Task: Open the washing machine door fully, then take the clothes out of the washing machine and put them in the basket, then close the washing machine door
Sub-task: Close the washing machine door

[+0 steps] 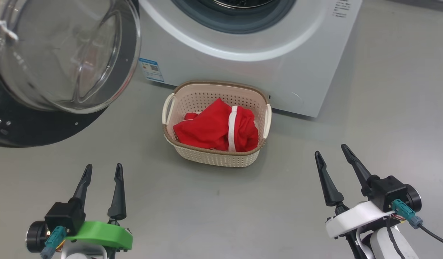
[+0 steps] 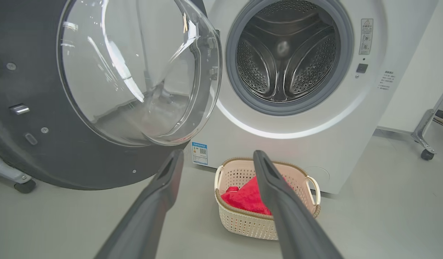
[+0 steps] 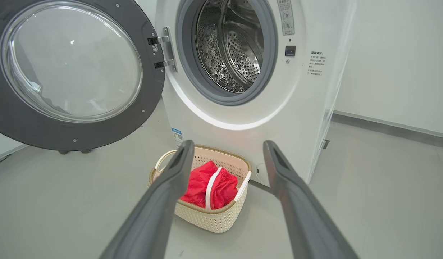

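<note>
- We see the washing machine door (image 1: 63, 54) swung wide open at our left.
- Red clothes (image 1: 216, 127) lie inside the basket (image 1: 214, 158), on the floor just before the washing machine (image 1: 243, 61).
- Our left pincer (image 1: 104, 166) and right pincer (image 1: 330, 149) are both spread wide, apart from the basket.

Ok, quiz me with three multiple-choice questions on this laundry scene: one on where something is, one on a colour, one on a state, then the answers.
1. Where are the clothes?
A. in the drum
B. in the basket
C. on the floor

2. What colour is the basket's rim?
A. brown
B. blue
C. green

3. The washing machine door is:
A. shut
B. swung open
C. taken off

Answers:
1 B, the red fabric lies inside the basket.
2 A, a brown band tops its cream sides.
3 B, it stands swung wide, leaving the opening uncovered.
</note>
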{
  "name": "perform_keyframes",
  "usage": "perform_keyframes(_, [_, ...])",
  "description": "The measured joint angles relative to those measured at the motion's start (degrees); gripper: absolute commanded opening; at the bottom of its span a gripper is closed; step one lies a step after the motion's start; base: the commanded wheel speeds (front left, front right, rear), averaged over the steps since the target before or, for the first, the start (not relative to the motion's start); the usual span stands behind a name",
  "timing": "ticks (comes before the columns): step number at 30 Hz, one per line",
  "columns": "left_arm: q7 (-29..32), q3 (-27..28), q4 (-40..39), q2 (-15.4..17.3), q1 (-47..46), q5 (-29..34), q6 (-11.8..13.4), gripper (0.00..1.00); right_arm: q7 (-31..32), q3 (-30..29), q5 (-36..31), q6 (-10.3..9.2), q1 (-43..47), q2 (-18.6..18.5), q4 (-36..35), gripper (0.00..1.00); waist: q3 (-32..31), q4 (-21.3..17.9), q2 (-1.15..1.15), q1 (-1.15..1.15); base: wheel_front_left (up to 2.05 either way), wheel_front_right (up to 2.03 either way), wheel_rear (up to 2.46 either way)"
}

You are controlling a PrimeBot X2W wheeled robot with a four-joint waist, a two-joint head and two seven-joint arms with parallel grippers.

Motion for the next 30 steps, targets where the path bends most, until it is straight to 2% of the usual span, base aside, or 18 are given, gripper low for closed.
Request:
perform_keyframes(18, [0.0,0.67,0.08,-0.02,0.91,1.1,1.2,1.0,0.0,1.65,0.13,0.01,0.16,0.21,1.85,1.0,-3.52,11.91,0.0,0.0,0.0,0.0,0.0])
perform_keyframes(30, [0.0,3.23,-1.66,-0.02,2.24,2.22,1.69,1.0,0.0,3.88,0.65,0.01,0.18,0.51,2.67,1.0,-5.61,13.95,0.0,0.0,0.0,0.0,0.0])
